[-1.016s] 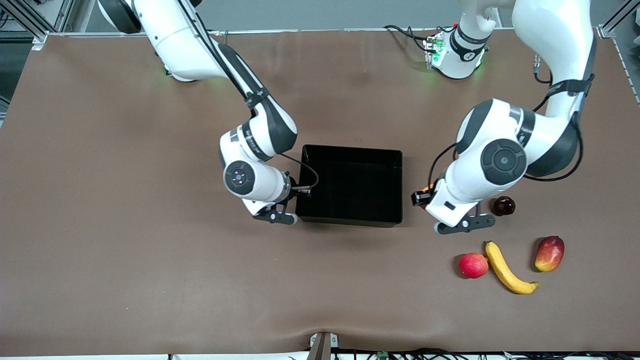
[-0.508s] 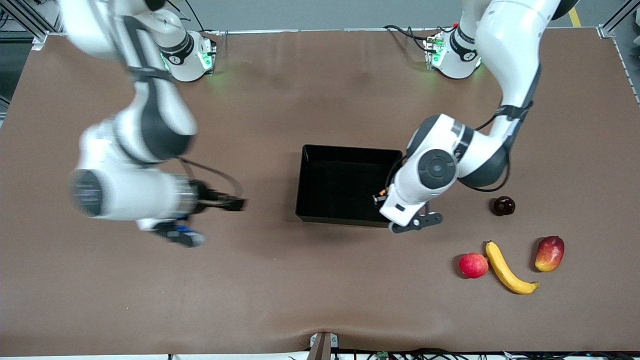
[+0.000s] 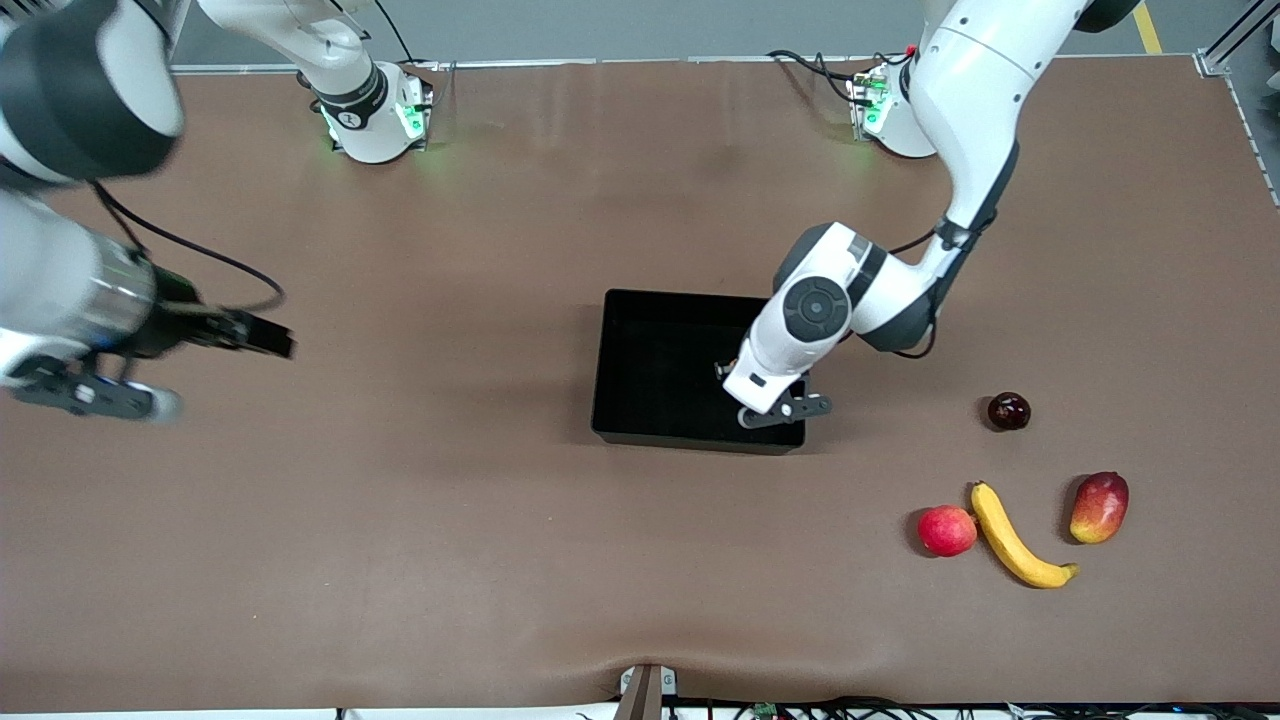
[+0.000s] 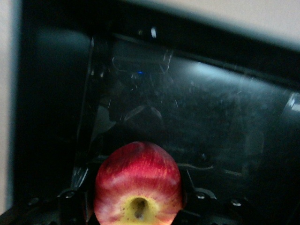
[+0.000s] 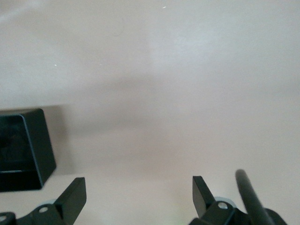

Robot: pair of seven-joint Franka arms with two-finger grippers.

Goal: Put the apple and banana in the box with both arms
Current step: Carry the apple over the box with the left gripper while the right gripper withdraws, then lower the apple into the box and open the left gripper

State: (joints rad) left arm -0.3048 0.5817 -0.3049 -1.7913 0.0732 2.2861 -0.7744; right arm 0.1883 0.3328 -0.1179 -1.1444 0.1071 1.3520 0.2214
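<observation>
Now mid-delivery on the wide brown table [image 3: 500, 560], the white left arm reaches down over the shallow, glossy black plastic box [image 3: 700, 297]. Its left gripper [image 3: 760, 398] hangs above the box corner that lies toward the left arm's end and nearer the front camera.

The left wrist view shows the fingers clamped on either side of the small round red apple [image 4: 138, 185], with the box floor directly below. The step in hand appears to be the drop. It would go best if the gripper sinks low inside the walls before letting go, so the round fruit settles rather than rolls or bounces out. It should also shift a little toward the box's middle, away from the rim.

The right arm is still moving up and away towards its own end of the table, the right gripper [image 5: 136, 197] spread wide and holding nothing above bare tabletop.

The long curved yellow banana [image 3: 1015, 537] is not yet collected. It lies toward the left arm's end, nearer the front camera than the box, just beside a pinkish-red round fruit [image 3: 946, 530].

The apple shows deep red skin with paler streaks. A yellowish, speckled patch surrounds its stem dimple, which faces the wrist camera.
</observation>
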